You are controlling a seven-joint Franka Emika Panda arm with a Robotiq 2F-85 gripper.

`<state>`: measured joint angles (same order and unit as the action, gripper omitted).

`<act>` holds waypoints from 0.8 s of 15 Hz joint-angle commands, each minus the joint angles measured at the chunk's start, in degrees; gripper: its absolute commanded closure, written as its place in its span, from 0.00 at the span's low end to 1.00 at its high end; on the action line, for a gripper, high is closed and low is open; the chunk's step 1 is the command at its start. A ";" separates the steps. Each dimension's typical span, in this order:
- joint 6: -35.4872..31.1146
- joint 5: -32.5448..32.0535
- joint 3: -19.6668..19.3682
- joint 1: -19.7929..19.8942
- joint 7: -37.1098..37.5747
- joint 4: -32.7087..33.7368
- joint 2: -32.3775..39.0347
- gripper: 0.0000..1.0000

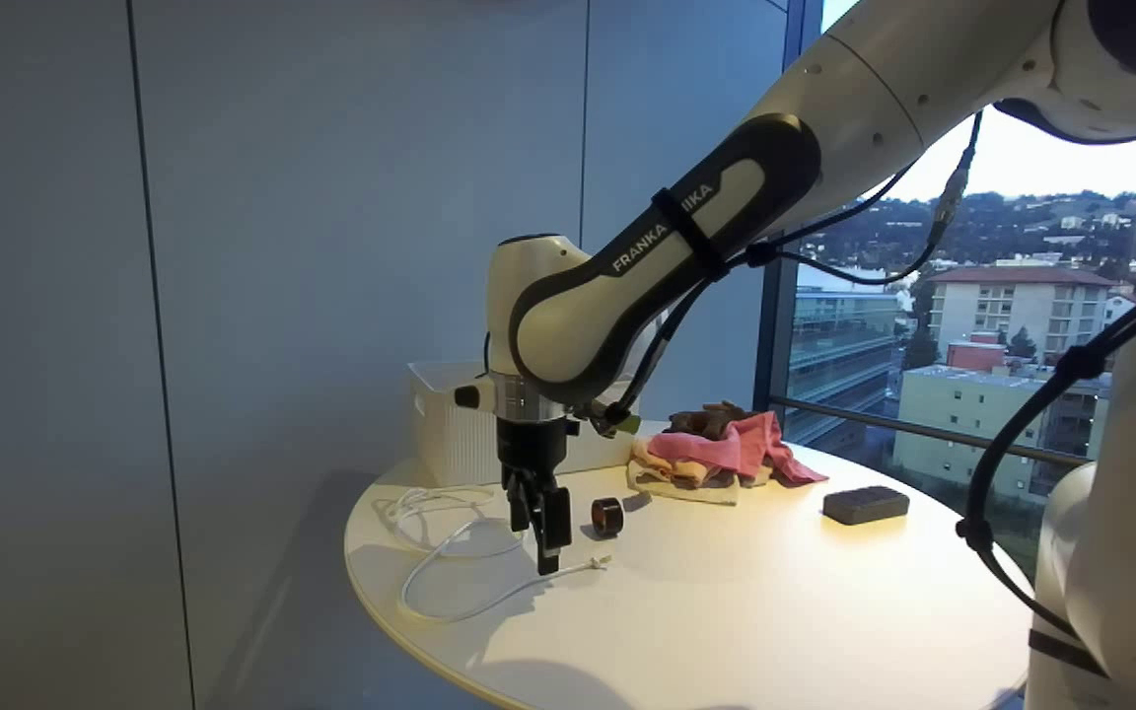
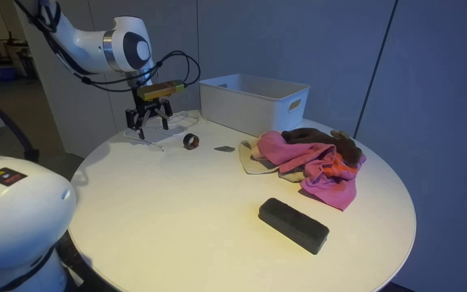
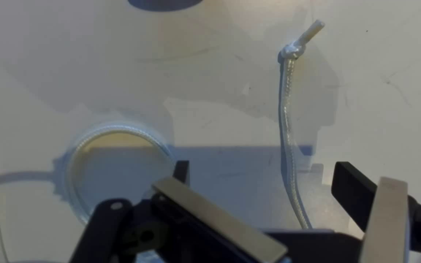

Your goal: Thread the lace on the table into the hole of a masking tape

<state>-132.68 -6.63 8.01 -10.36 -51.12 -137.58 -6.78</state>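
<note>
Your hand (image 2: 153,131) is spread, released, over the lace (image 3: 288,109).
Masking tape (image 1: 613,516) stands near the lace's tip; loops lie near the edge of the counter (image 2: 176,211), away from the black block (image 2: 294,225).

The claw (image 1: 552,554) points down over the round white worktop (image 1: 775,602) near the looped lace (image 1: 507,595), the dark masking tape (image 1: 607,517) (standing on its edge, I see) close by, a pink-red cloth bundle (image 1: 726,452) farther back.
</note>
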 commanded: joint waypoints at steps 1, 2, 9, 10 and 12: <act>1.30 8.86 -1.56 -0.75 -11.23 0.69 1.32 0.00; 1.55 9.16 -1.48 -0.34 -12.07 0.65 1.76 0.00; 0.39 5.65 -0.93 0.86 -11.15 0.89 4.58 0.40; 0.31 5.87 -0.92 0.81 -11.38 0.89 4.56 0.47; 0.42 6.17 -0.88 0.72 -11.99 0.87 4.69 0.63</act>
<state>-132.01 -0.12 6.96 -9.82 -61.85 -136.94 -3.39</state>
